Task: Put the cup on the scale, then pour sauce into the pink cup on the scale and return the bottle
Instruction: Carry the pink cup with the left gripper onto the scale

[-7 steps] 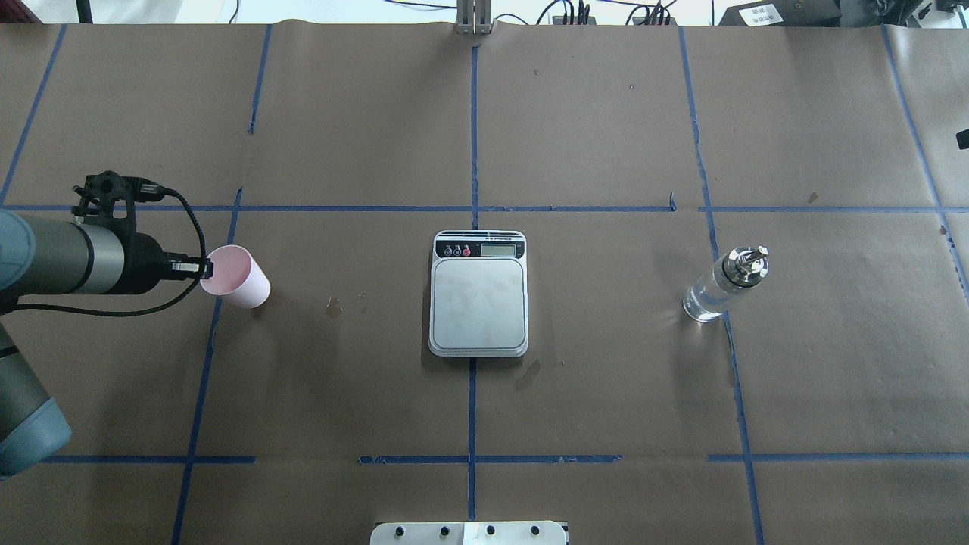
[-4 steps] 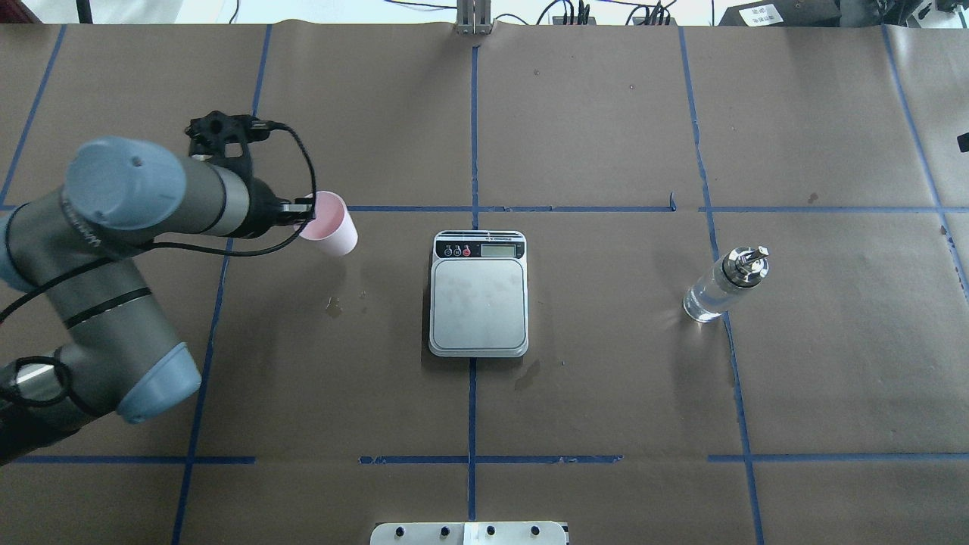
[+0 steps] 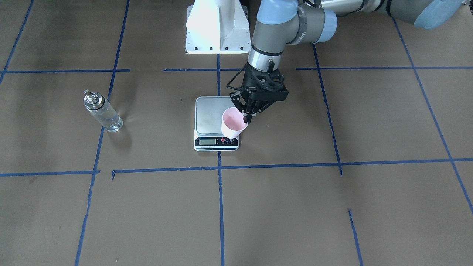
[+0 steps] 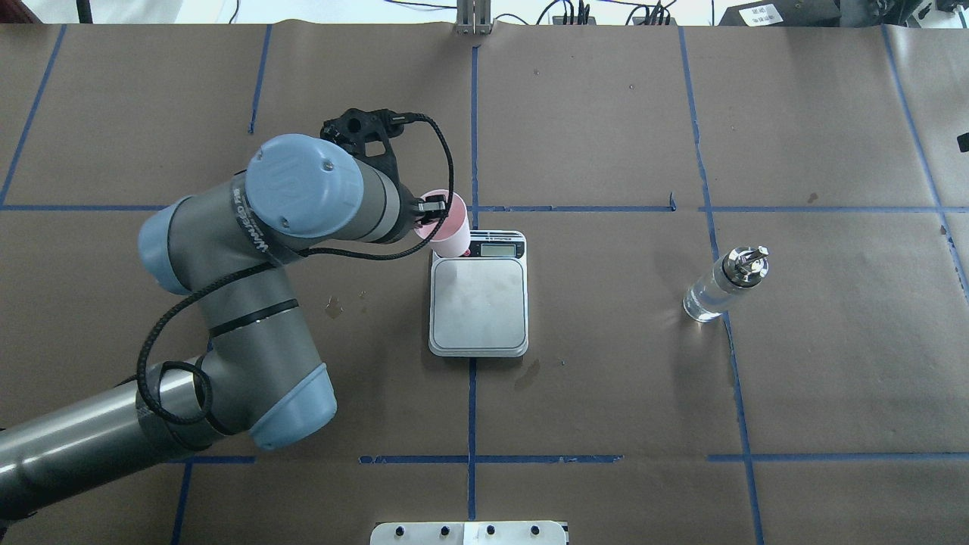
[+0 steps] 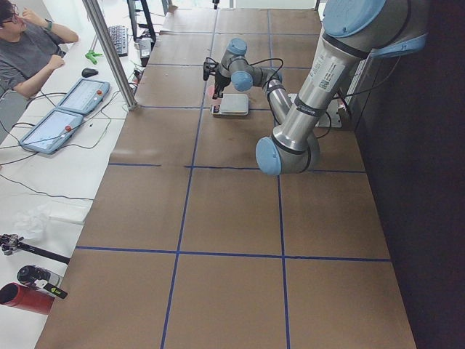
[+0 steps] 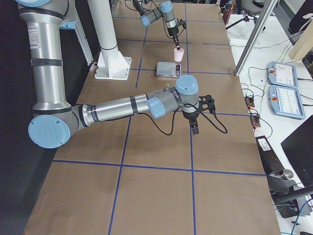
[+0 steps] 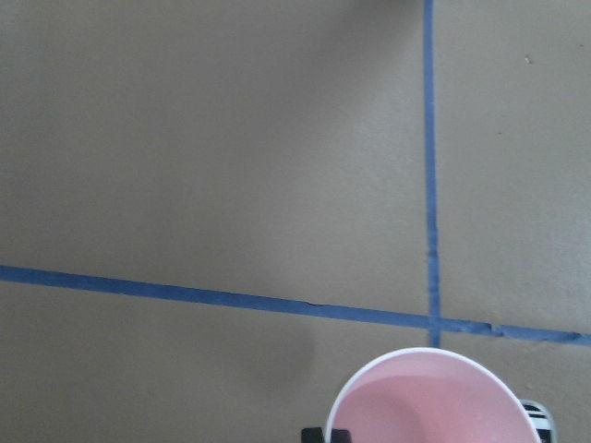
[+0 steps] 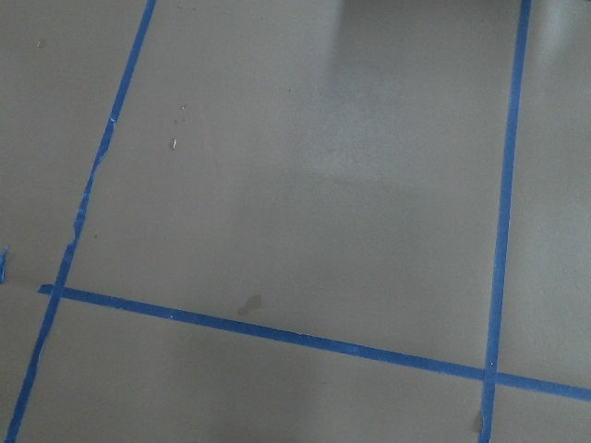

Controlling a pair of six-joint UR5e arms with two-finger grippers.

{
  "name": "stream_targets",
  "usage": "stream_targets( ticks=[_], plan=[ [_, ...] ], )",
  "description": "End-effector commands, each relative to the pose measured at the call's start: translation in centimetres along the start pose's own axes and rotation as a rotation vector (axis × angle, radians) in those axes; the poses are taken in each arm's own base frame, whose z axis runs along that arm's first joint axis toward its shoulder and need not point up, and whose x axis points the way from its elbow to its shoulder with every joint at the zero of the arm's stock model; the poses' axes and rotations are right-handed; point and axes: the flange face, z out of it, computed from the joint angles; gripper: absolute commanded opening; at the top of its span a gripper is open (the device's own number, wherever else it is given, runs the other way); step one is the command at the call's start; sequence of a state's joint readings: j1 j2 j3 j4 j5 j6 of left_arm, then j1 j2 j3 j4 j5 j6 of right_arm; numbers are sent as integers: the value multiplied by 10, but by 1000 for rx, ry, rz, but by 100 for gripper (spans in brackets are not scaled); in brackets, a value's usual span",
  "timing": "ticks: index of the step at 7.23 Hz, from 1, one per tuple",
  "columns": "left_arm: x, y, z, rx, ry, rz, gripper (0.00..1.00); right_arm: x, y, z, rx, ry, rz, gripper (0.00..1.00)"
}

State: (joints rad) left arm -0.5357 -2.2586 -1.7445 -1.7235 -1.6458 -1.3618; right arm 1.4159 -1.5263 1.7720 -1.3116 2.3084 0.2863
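My left gripper (image 3: 247,119) is shut on the rim of the pink cup (image 3: 232,125), which hangs upright in the air. In the overhead view the cup (image 4: 452,232) is over the display-end left corner of the scale (image 4: 478,303). The scale's steel platform (image 3: 210,114) is bare. The left wrist view shows the cup's pink inside (image 7: 434,406) at the bottom edge. The glass bottle (image 4: 719,288) with its silver spout stands upright on the table far to the scale's right, and it also shows in the front-facing view (image 3: 102,113). My right gripper (image 6: 194,126) shows only in the exterior right view, low over bare paper; I cannot tell its state.
Brown paper with blue tape lines (image 4: 473,136) covers the table. The white robot base (image 3: 217,26) stands behind the scale. Small stains (image 4: 333,305) mark the paper left of the scale. An operator (image 5: 29,51) and tablets (image 5: 69,109) are beyond the table's far edge.
My left arm has carried the cup to the right, from the table's left side to the scale's display-end corner. The bottle and scale have not moved.
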Motion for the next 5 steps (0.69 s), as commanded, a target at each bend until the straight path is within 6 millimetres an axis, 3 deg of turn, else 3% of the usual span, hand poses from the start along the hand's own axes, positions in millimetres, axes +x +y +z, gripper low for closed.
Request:
stream_targets(
  ticks=[1, 3, 4, 5],
  plan=[
    [18, 43, 17, -16, -22, 32, 0, 0, 0, 0, 1, 0, 1, 100],
    [21, 53, 18, -15, -23, 42, 0, -1, 0, -1, 1, -2, -1, 100],
    [22, 54, 19, -18, -22, 43, 9, -1, 0, -1, 1, -2, -1, 100],
    [23, 54, 15, -16, -15, 45, 36, -1, 1, -1, 0, -2, 0, 100]
  ],
)
